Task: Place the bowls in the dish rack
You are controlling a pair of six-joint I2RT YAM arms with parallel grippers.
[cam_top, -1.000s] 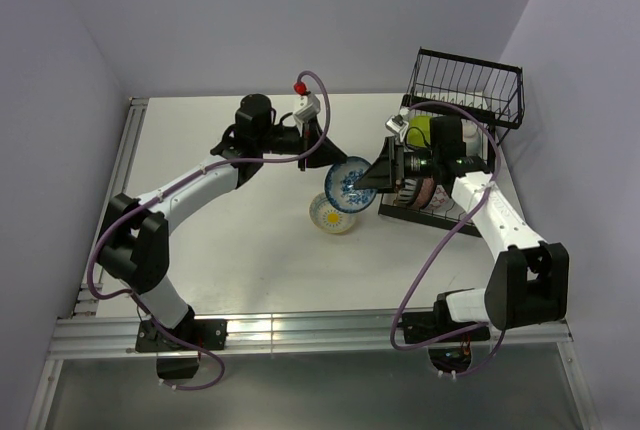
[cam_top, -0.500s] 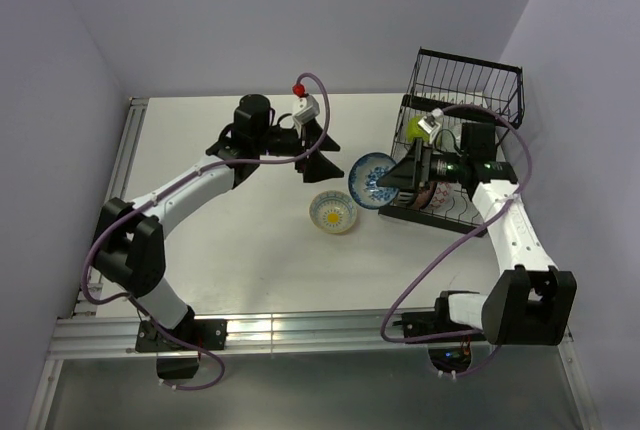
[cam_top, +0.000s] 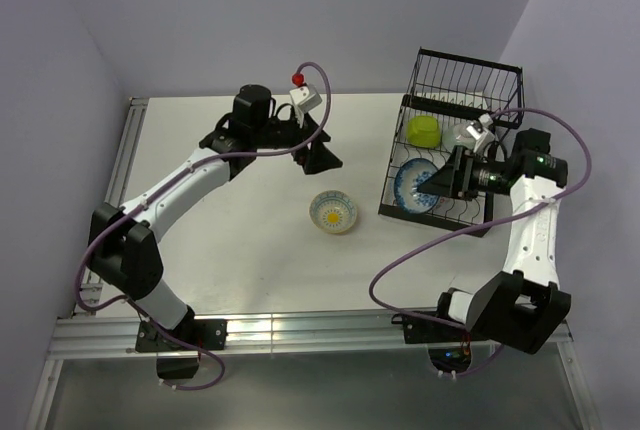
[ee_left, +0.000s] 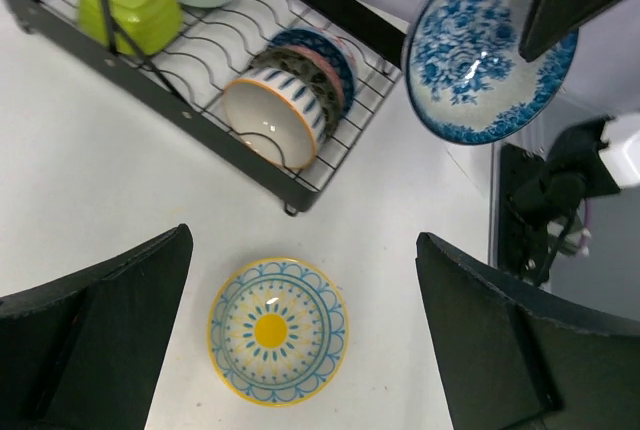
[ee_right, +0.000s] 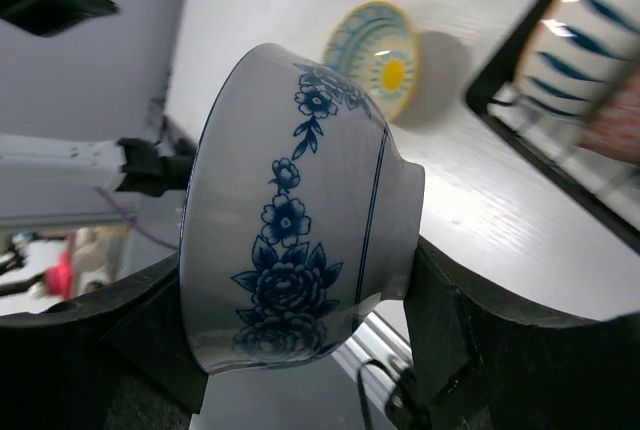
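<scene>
the blue-and-white bowl (cam_top: pixel 412 186) is being gripped on edge by the right fingers (ee_right: pixel 480 340) above the dish rack (cam_top: pixel 432 220), likely to slot upright; the left fingers (ee_left: pixel 100 320) (spread, empty) are being held over the yellow-centred bowl (ee_left: pixel 277 330).

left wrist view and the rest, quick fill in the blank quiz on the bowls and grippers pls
1. The right gripper holds the floral bowl, patterned white and ____.
2. The left gripper is open and holds ____.
3. The yellow-centred bowl lies on the ____, outside the dish rack.

Missing words: blue; nothing; table
</scene>
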